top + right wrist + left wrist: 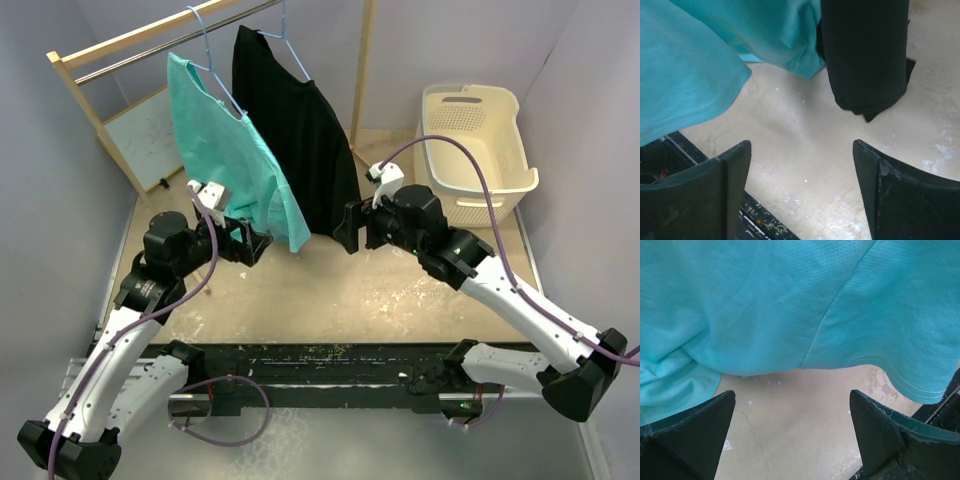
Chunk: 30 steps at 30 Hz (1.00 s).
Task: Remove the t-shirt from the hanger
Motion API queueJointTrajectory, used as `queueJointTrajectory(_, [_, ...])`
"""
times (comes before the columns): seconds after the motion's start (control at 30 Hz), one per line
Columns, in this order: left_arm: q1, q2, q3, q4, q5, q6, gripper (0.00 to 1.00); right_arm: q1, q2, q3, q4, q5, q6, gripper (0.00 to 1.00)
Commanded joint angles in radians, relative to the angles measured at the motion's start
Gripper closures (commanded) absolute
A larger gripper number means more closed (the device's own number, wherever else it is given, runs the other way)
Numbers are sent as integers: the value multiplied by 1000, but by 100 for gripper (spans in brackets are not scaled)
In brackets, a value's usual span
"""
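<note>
A teal t-shirt hangs on a light blue wire hanger from the rail. A black t-shirt hangs beside it on a second blue hanger. My left gripper is open and empty, just below the teal shirt's lower hem. My right gripper is open and empty, by the black shirt's lower edge. The teal hem also shows in the right wrist view.
The rail sits in a wooden frame with posts at left and right. A cream laundry basket stands at the back right. A white board leans at the back left. The black base bar runs along the near edge.
</note>
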<state>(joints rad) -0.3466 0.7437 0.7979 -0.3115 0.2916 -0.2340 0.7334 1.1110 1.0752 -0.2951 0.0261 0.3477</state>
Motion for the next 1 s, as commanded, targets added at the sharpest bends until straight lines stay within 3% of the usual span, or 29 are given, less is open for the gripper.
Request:
queueJointTrajectory(0.0, [12,-8,62,-10,63,-27,1,8,20,146,5,4,-65,25])
queueJointTrajectory(0.1, [13,-41,56,-5,61,-24,6,9,88,298,-51,61,-118,60])
queueJointTrajectory(0.2, [14,-81,50,-4,40,-20,29,11,168,478,-101,119,-171,93])
queueJointTrajectory(0.33, [15,-120,52,-11,5,-18,68,10,285,744,-156,174,-237,100])
queueJointTrajectory(0.4, [15,-130,54,-13,-3,-15,75,10,351,868,-181,193,-260,100])
queueJointTrajectory(0.43, [15,-133,56,-14,-4,-13,71,10,386,928,-194,203,-271,93])
queueJointTrajectory(0.47, [16,-134,58,-17,-6,-11,57,10,421,984,-207,208,-280,80])
queueJointTrajectory(0.53, [16,-133,64,-22,-8,-8,15,9,496,1089,-225,201,-300,54])
queueJointTrajectory(0.6, [17,-129,67,-24,-7,-9,1,5,567,1190,-239,177,-322,40])
queueJointTrajectory(0.67, [18,-128,70,-27,-6,-8,0,-11,651,1323,-278,153,-331,38])
queueJointTrajectory(0.8, [18,-144,67,-24,0,-5,7,-95,795,1540,-346,34,-311,53])
queueJointTrajectory(0.97, [18,-166,59,-18,5,-5,12,-203,783,1427,-210,-147,-261,58])
